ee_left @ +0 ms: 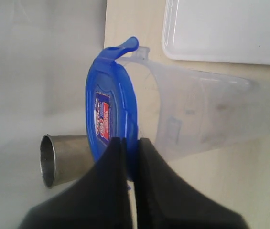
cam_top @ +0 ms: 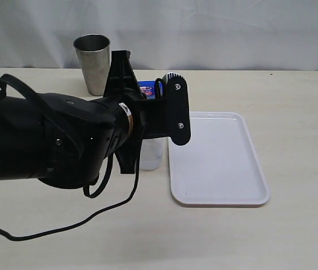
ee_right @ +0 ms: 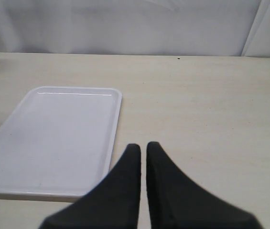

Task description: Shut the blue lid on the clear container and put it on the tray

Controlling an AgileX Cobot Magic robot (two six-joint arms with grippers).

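My left claw [ee_left: 131, 141] clamps the blue lid [ee_left: 107, 112], seated atop the clear container [ee_left: 206, 119] beside the tray [ee_left: 221, 33]; right claw [ee_right: 143, 145] closed, empty.

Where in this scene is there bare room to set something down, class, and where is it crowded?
The tray is bare throughout. The table is free right of the tray, and along the front except near a black cable. Crowded left of the tray: the clear container, its blue lid pinched by the left gripper, the steel cup behind.
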